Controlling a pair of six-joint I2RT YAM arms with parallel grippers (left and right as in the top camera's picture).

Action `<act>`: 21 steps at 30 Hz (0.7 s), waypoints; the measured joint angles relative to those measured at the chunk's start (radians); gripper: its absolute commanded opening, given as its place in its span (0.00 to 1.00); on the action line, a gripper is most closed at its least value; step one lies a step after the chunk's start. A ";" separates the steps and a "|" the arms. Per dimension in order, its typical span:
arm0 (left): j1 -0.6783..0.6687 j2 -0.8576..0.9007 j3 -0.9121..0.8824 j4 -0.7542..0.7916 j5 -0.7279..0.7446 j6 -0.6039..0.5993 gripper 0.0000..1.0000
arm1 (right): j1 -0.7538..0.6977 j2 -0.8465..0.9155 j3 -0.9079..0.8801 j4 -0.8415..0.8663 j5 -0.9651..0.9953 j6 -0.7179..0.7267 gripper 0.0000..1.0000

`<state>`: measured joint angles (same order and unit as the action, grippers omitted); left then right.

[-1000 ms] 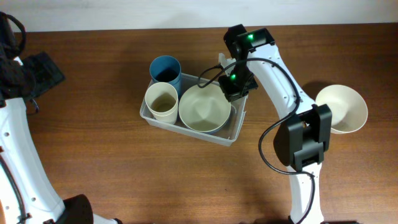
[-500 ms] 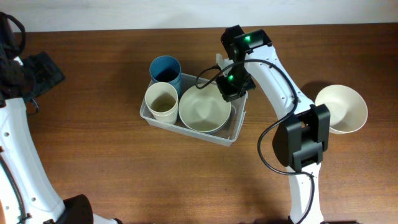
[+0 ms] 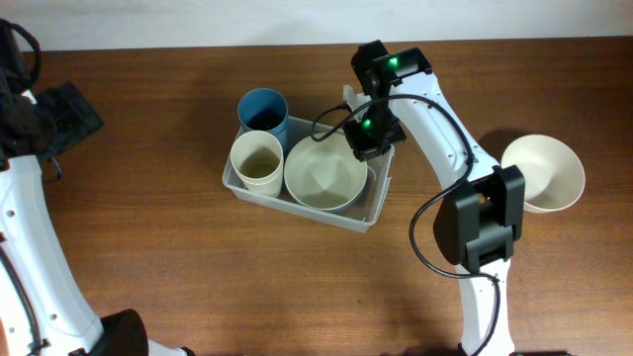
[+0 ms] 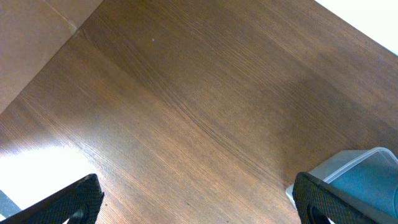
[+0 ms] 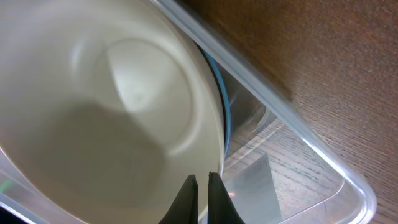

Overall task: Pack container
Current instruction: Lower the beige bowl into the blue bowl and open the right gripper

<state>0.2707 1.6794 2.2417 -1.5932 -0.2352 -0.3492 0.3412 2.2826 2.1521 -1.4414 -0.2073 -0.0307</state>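
There, right claw [image 5: 201,180] pinches cream bowl [image 5: 93,106] — inside the container [image 3: 307,210].

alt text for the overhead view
A clear container on a wooden table holds a large cream bowl and a cream cup, a blue cup at its far-left corner. The right gripper hangs over its far-right corner; another cream bowl sits apart.

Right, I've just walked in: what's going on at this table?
The right hand is at the rim of the big cream bowl, which sits in the clear container beside a cream cup and a blue cup. Its fingers are nearly together; whether they grip the rim is unclear. A second cream bowl waits on the table. The left hand hangs open, off to the side.
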 measured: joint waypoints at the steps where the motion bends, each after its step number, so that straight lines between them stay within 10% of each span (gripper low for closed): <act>1: 0.000 0.000 0.000 0.000 0.000 0.000 1.00 | 0.000 0.000 0.000 0.000 0.000 0.001 0.04; 21: 0.000 0.000 0.000 0.000 0.000 0.000 0.99 | 0.000 0.000 -0.101 0.075 -0.007 0.000 0.04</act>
<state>0.2707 1.6794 2.2417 -1.5932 -0.2352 -0.3489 0.3412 2.2826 2.0510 -1.3666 -0.2146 -0.0303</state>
